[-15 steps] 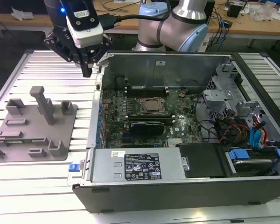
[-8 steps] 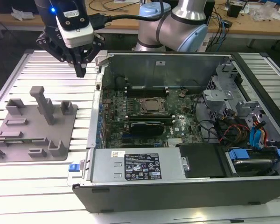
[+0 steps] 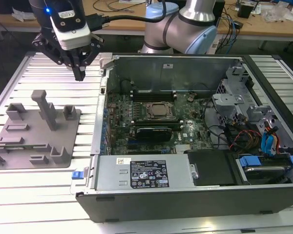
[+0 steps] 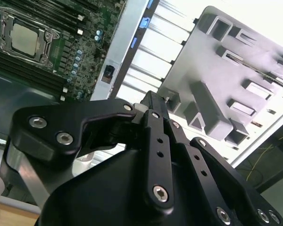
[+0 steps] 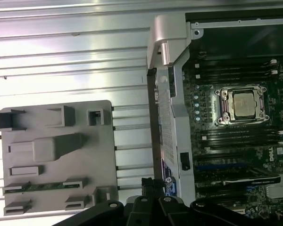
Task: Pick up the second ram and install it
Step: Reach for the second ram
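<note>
Obs.: the gripper hangs over the ridged tabletop, between the grey fixture plate and the corner of the open computer case. The jaws are drawn together to a point, with nothing between them.

The second ram sits on its long edge in 1 slot of the fixture plate, near the plate's border. In both wrist views it reads as a thin green strip. The gripper is well apart from it and touches nothing. The motherboard with the silver processor lies inside the case, on the far side of the case wall from the fixture.

Handling, our judgement:
- Light, so weight should not matter to the grip.
- Stiff along its length but thin, so bending or twisting under a skewed grip could crack it.
- The 2 flat faces are likely smooth apart from the chips, so slipping is possible.
- Best hold: across the 2 flat faces, near mid-length, on the exposed upper edge.
- The lower edge, seated in the slot, should be left untouched.
</note>
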`<act>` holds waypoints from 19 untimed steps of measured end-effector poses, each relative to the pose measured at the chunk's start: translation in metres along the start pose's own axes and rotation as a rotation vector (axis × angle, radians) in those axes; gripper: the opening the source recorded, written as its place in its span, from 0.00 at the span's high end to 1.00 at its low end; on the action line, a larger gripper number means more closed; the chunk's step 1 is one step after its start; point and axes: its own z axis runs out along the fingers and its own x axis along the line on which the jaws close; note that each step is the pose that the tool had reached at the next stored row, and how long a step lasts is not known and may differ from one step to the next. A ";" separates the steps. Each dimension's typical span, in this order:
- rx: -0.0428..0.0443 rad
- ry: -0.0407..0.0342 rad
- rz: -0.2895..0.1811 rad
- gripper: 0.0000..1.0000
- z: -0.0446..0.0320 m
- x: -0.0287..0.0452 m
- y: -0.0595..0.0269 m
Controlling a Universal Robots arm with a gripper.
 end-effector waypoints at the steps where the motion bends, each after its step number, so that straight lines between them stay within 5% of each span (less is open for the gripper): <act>1: 0.0001 0.0000 0.000 0.92 -0.0001 0.0027 -0.0002; 19: 0.0000 -0.0002 0.000 0.92 -0.0001 0.0414 -0.0031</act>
